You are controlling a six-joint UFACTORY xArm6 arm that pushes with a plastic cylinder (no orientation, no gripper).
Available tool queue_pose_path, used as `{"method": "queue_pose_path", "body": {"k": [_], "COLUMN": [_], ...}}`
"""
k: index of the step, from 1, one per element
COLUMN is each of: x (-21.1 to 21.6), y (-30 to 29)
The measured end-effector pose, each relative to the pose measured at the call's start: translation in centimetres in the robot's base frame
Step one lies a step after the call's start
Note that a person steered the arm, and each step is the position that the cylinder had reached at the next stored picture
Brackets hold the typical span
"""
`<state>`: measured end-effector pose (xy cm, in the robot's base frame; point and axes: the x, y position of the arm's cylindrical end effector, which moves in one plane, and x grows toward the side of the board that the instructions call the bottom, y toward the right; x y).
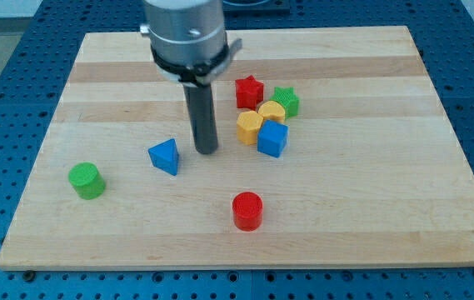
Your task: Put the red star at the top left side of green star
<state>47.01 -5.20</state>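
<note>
The red star point(249, 91) lies midway between the board's left and right edges, touching or nearly touching the green star point(286, 101) on its right. My tip point(207, 150) rests on the board, left of and below the red star, a short gap from it. The blue triangle point(165, 156) lies just left of my tip. A yellow block point(271, 112) sits below the two stars, with a yellow hexagon point(250, 127) and a blue cube point(272, 139) packed under it.
A green cylinder point(86, 180) stands near the board's left edge. A red cylinder point(247, 210) stands near the bottom middle. The wooden board point(370, 192) lies on a blue perforated table.
</note>
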Motion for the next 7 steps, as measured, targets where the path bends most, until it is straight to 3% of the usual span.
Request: {"method": "queue_pose_path", "body": {"k": [1,4,5,7], "x": [-0.1,-12.4,-12.6,-10.1], "y": [0.4,5.6,5.7,0.0]}}
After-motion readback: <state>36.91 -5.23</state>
